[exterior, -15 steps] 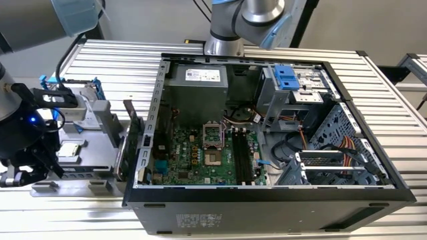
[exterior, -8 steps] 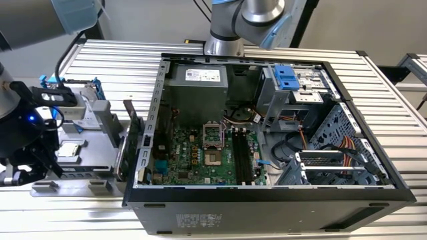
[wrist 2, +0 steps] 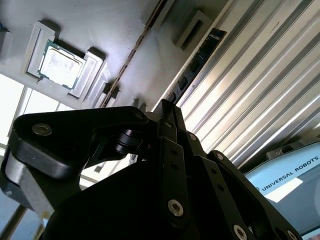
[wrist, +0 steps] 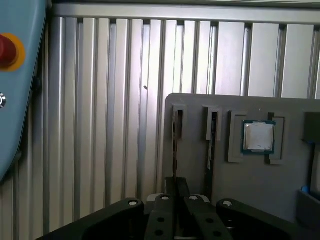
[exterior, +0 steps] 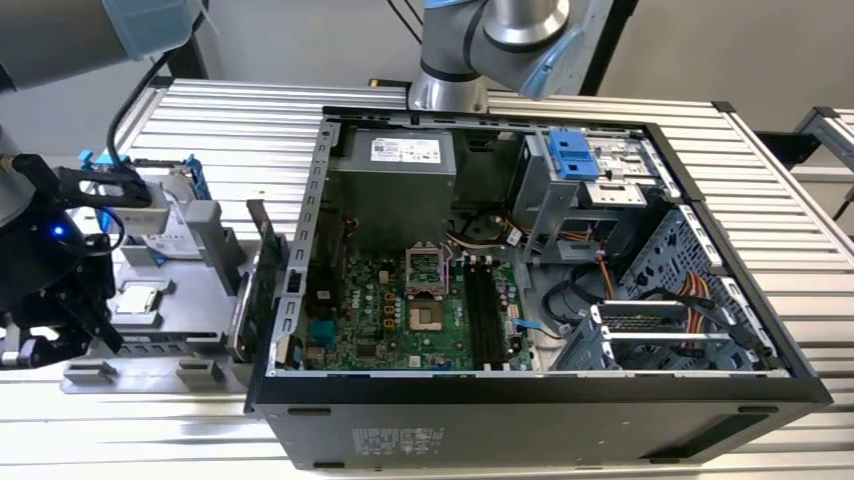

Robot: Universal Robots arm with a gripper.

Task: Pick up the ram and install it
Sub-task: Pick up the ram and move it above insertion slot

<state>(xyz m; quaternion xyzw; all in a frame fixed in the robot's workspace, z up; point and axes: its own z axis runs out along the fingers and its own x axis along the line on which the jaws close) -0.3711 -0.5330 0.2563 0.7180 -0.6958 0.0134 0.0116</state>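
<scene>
the end effector [wrist: 176, 189] hangs over a grey tray [wrist: 290, 200], holding the ram [wrist: 175, 145] on edge above the empty slot nearest the tray's rim. it is closed on the ram. a processor [wrist: 258, 136] sits in the tray, on the ribbed worktop [wrist: 100, 125].

Bright even light, white glare along the ribbed aluminium table [wrist 2: 250, 95]
</scene>
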